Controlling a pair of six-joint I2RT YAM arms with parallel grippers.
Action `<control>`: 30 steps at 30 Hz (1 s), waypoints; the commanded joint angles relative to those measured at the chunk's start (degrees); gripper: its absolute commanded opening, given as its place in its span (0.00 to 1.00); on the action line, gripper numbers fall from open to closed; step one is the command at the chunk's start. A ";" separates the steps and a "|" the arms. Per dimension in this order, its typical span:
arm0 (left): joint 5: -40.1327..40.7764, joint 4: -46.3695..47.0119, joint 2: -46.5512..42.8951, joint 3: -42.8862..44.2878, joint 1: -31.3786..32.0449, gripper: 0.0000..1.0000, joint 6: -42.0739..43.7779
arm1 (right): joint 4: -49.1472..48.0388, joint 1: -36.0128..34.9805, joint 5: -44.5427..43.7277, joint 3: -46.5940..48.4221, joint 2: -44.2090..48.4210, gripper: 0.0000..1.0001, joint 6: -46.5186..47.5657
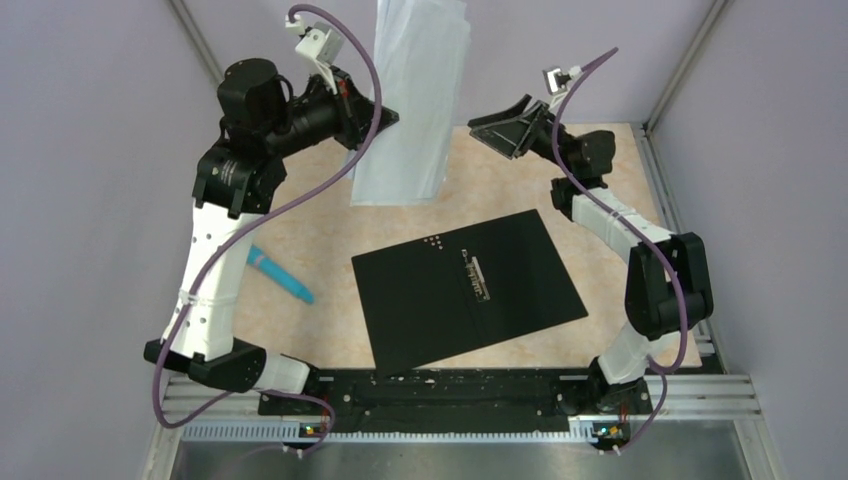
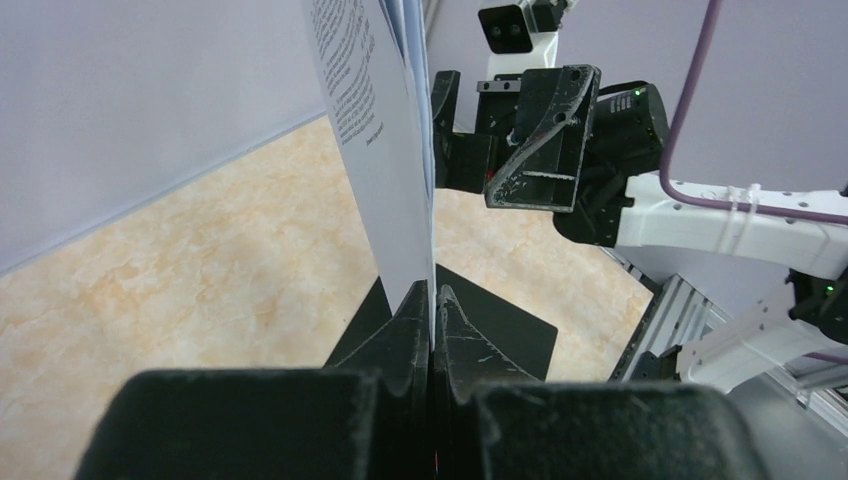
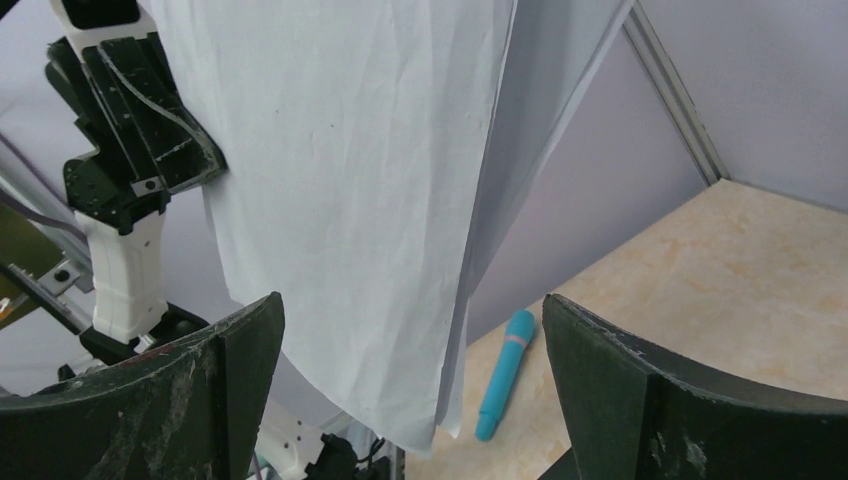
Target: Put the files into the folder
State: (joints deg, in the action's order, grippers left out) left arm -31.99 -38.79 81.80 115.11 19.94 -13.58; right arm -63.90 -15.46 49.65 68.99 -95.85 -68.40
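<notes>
Teal pen lies at nine o'clock on the table; left gripper, at eleven, pinches tight on the white files, hanging upright in the air; folder lies open at centre, black side up; right gripper, at one o'clock, gapes wide, holding nothing.

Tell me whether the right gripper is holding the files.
No; the right gripper stands wide open, the left gripper pinches the files.

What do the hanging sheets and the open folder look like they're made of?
The files: thin white paper, matte; they crease and droop. The folder: stiff card or plastic, matte black inside, lying flat; which one is unclear. Its spine clip looks metal, glinting pale.
</notes>
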 commanded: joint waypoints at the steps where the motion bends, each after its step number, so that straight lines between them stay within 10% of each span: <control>1: -3.82 3.93 -3.46 -1.28 0.34 0.00 0.57 | -11.66 -0.40 0.86 2.56 -0.26 0.99 -3.63; 20: -5.07 5.90 -7.94 -4.90 0.43 0.00 1.72 | -17.76 -4.51 1.26 11.63 -4.32 0.98 -7.61; 30: 2.54 9.22 -11.87 -12.14 0.34 0.00 1.13 | -21.05 -4.40 0.14 7.40 -1.90 0.65 -8.67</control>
State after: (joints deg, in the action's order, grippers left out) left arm -33.04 -34.57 71.99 104.40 20.10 -12.47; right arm -80.71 -19.70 50.30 77.12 -100.55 -76.84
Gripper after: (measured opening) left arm 0.012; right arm 0.724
